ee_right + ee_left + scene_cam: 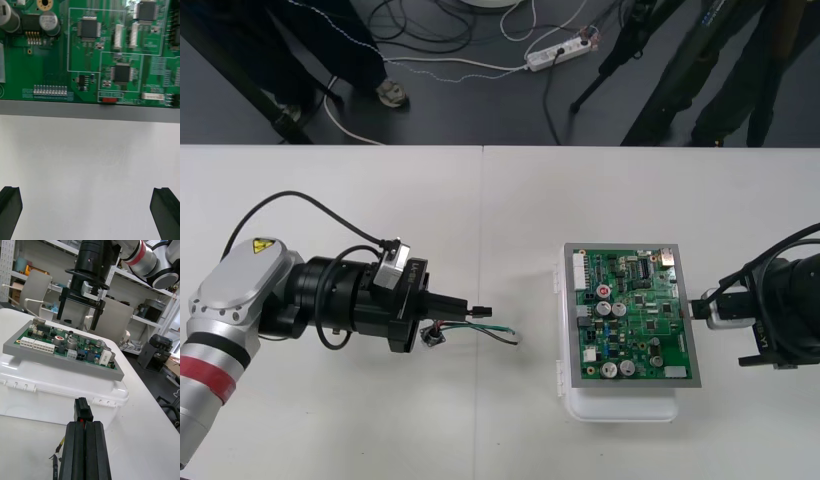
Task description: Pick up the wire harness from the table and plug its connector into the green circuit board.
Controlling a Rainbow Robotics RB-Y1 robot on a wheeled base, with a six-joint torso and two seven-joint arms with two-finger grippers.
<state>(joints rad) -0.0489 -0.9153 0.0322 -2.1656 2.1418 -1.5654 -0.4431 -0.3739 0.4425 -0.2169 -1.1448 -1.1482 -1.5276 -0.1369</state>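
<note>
At the tip of the left gripper [471, 309] I saw the small black plug [83, 410] of the wire harness [492, 330]. It was pinched between the closed fingers [85, 450] and pointed toward the green circuit board [635, 318], well apart from it. The thin wires trailed from the plug onto the table [480, 210], and the round metal socket [432, 337] lay just beside the gripper's body. The board sat on its white base [620, 405]. The right gripper [701, 307] stood at the board's right edge, its fingers [10, 210] spread far apart and holding nothing.
</note>
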